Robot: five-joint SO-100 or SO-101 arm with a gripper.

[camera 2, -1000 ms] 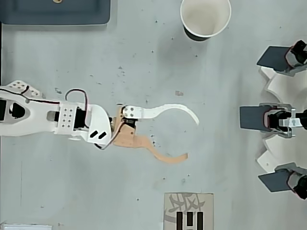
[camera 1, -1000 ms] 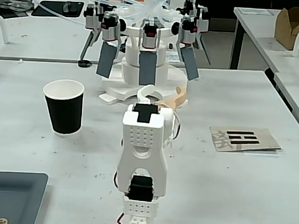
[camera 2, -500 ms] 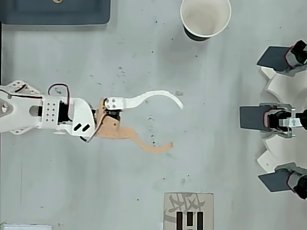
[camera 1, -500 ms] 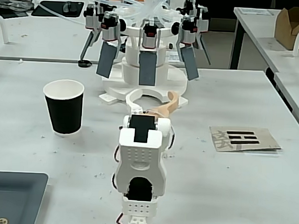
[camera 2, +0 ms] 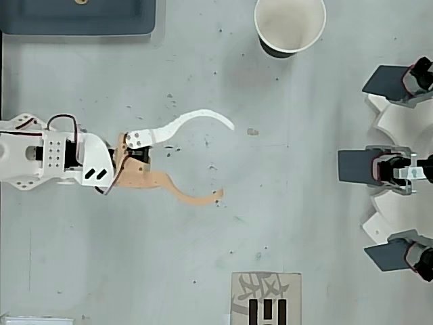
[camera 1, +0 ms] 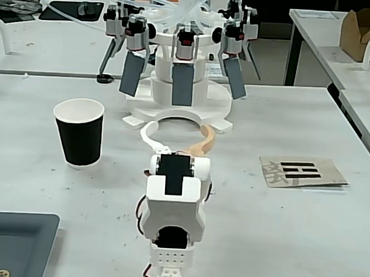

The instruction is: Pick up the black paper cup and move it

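Gripper [camera 2: 226, 160] spread wide, empty: white curved finger [camera 2: 193, 120] and tan finger [camera 2: 183, 193] well apart in the overhead view, both low over the table [camera 2: 203, 271]. In the fixed view the gripper [camera 1: 176, 127] sits centre frame, partly hidden behind the white arm body [camera 1: 173, 199], so whether the tips touch the table is hard to call from there. The black paper cup [camera 1: 79, 132] stands upright, mid-left of the fixed frame, apart from the gripper; in the overhead view it's at the top edge, right of centre [camera 2: 289, 24], white inside showing, looks empty. Grey tray [camera 1: 14, 241] at lower left of the fixed frame, upper left in overhead. Cardboard card with black bars [camera 1: 301, 172] at right of the fixed frame, bottom centre overhead. White multi-paddle fixture [camera 1: 182, 71] fills the top centre of the fixed frame, just beyond the finger tips.
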